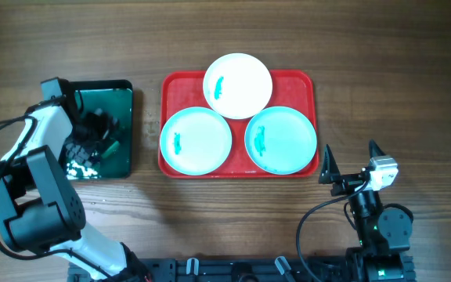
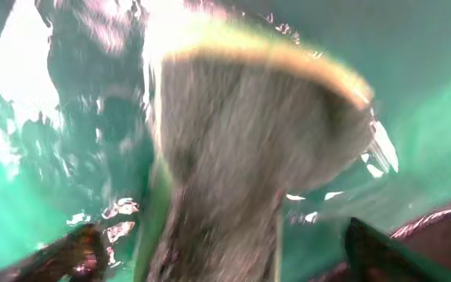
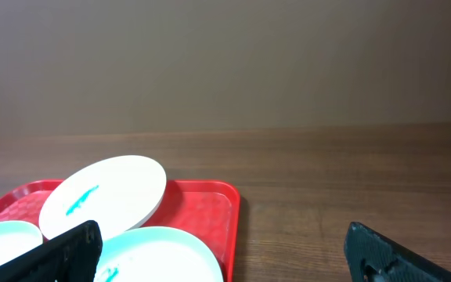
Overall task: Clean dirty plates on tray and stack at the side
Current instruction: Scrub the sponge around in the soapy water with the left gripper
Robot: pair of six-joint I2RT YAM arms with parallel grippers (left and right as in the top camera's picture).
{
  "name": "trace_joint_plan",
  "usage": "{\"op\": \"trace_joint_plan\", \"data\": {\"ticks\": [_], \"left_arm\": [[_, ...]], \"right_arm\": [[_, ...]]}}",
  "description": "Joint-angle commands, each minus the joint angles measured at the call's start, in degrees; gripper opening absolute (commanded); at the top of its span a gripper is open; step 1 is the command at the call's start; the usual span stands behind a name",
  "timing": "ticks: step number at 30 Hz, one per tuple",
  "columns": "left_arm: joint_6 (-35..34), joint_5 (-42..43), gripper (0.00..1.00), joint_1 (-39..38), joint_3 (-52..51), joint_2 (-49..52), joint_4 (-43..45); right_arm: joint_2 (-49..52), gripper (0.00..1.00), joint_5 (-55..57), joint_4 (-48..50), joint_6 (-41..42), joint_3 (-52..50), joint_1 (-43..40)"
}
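Overhead: left gripper (image 1: pixel 96 139) reaches down inside the dark green tray (image 1: pixel 124 94); right gripper (image 1: pixel 351 160) hangs over bare table (image 1: pixel 382 55), near its own base; right fingers spread wide, nothing between them.

Red tray (image 1: pixel 177 82) lies well to the right of the left gripper, and ahead and to the left of the right gripper; neither gripper touches it.

Three plates on the red tray; white plate (image 1: pixel 238 85) farthest ahead, its far edge over the tray's far rim, its near edge close to both pale ones; left turquoise plate (image 1: pixel 196 141) is the nearest to the left gripper; right turquoise plate (image 1: pixel 281 139) is the nearest to the right gripper, just ahead and left of it; each plate carries a small teal smear.

Left wrist view: fingers (image 2: pixel 77 251) stand apart at the lower corners; a grey pad (image 2: pixel 241 157) with a yellowish upper edge, badly blurred, fills the middle ahead of them; a gap shows on either side of its lower part, so no clamp seen; green floor with bright glints around it.

Right wrist view: both fingertips apart at the lower corners; white plate tilted, propped on the tray's far rim, ahead and left.
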Motion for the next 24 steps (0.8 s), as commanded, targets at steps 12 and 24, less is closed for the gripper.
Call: {"op": "trace_joint_plan", "data": {"ticks": [12,24], "left_arm": [[-0.3,-6.4,0.04,0.0,-2.3,2.8,2.4],[-0.3,-8.3,0.96,0.0,-2.3,2.8,10.4]], "right_arm": [[0.0,1.00,0.7,0.2,-0.5,-0.1,0.1],[0.0,1.00,0.7,0.2,-0.5,-0.1,0.1]]}}
